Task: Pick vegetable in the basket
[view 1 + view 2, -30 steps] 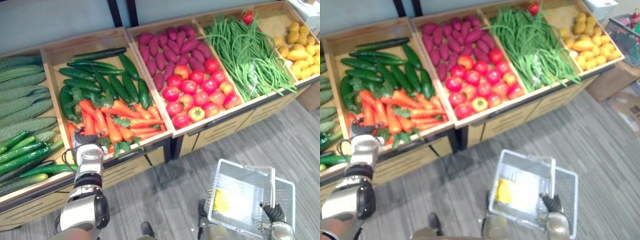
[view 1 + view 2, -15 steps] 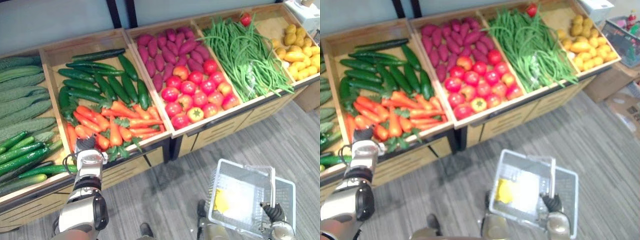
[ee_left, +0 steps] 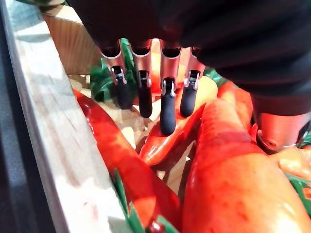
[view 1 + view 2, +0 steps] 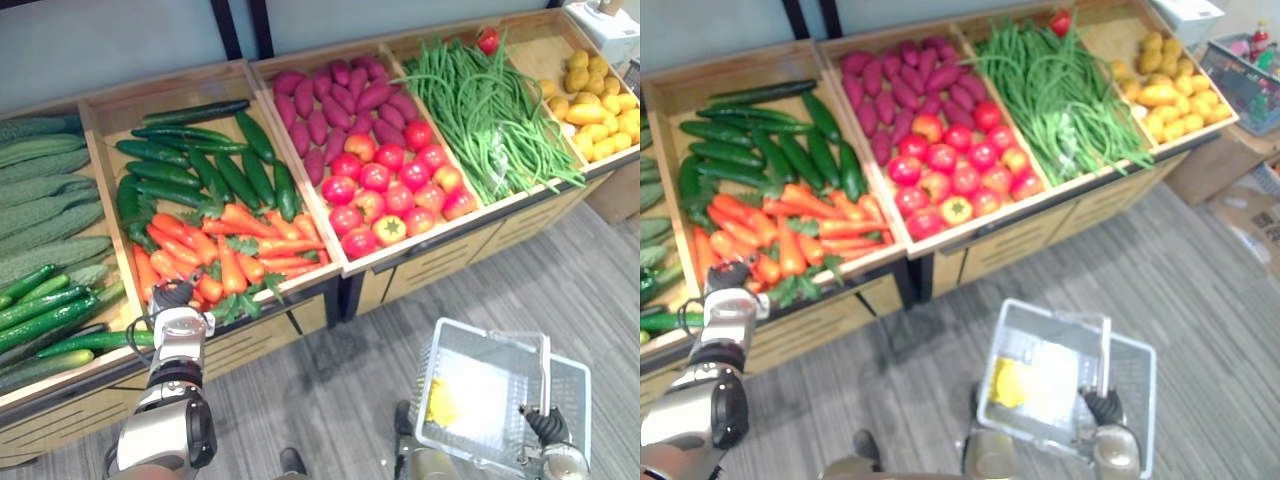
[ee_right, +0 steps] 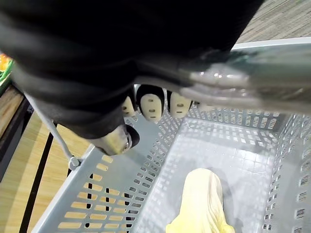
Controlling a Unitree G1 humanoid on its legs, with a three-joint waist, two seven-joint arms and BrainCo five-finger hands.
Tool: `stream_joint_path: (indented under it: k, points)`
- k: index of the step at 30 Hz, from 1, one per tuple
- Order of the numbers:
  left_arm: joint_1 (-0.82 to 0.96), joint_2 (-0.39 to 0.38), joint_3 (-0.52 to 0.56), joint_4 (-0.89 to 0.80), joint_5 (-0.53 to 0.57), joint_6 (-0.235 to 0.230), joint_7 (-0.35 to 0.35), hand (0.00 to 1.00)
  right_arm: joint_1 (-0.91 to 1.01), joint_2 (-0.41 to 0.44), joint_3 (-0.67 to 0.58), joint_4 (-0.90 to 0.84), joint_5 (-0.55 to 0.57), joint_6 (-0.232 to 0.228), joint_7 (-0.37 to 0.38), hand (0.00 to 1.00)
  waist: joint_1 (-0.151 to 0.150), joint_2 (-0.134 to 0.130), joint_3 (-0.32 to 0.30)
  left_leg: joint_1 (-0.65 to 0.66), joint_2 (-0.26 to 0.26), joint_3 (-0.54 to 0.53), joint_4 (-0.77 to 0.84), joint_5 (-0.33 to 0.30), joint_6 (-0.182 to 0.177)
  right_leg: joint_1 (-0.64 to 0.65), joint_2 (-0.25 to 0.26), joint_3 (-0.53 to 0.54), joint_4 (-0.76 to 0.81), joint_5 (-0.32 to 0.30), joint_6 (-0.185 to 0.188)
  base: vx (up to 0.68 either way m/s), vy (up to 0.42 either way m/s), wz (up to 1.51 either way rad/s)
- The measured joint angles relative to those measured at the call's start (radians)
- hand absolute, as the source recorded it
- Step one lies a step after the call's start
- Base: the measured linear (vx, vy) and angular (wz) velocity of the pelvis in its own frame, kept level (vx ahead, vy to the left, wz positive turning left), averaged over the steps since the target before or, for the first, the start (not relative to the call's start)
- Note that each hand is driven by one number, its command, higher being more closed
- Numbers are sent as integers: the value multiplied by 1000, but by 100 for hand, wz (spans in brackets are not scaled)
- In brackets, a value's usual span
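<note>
Orange carrots (image 4: 230,250) with green tops lie in the front half of a wooden crate. My left hand (image 4: 172,296) is at that crate's front edge, over the nearest carrots. In the left wrist view its fingers (image 3: 167,104) hang straight down, tips just above a carrot (image 3: 228,174), holding nothing. A grey plastic basket (image 4: 480,345) hangs low over the floor at the lower right. My right hand (image 4: 541,427) is shut on its handle (image 5: 252,82), fingers (image 5: 150,107) curled round it. A pale yellow vegetable (image 5: 204,199) lies in the basket.
Dark cucumbers (image 4: 200,165) fill the back of the carrot crate. To the right are purple sweet potatoes (image 4: 340,95), tomatoes (image 4: 390,185), green beans (image 4: 490,100) and yellow potatoes (image 4: 595,100). More green gourds (image 4: 50,200) lie at the far left. The crate's wooden rim (image 3: 53,145) runs beside my left fingers.
My left hand has drawn back a little towards the crate's front edge, uncovering carrots it lay over. The view has shifted slightly. The right hand and basket stay put.
</note>
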Motion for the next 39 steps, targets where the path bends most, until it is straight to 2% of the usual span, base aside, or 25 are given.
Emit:
stream_joint_path:
  k: [12,13,18,39]
  points:
    - [0,-24,-3,-8,-6,-17,-14,0,-2,0,2,0,0,0,1,100,-1,0,0,0,2,2,1,0,-1,-2,2,3,0,0,0,-3,-5,0]
    - [0,-26,-3,-8,-6,-18,-15,100,-2,0,2,0,0,0,1,100,-1,0,0,0,2,2,1,0,-1,-3,2,3,0,0,0,0,0,0]
    - [-4,-50,-8,-25,-83,-23,5,100,-4,0,12,-1,1,0,1,100,0,0,0,-1,1,1,0,0,0,-3,1,2,0,0,0,0,0,0]
    - [-22,-64,-59,-39,-84,-41,8,100,-3,24,12,-1,1,0,0,100,-3,-12,-7,9,0,1,-3,-1,-1,8,0,0,-4,1,0,0,0,0]
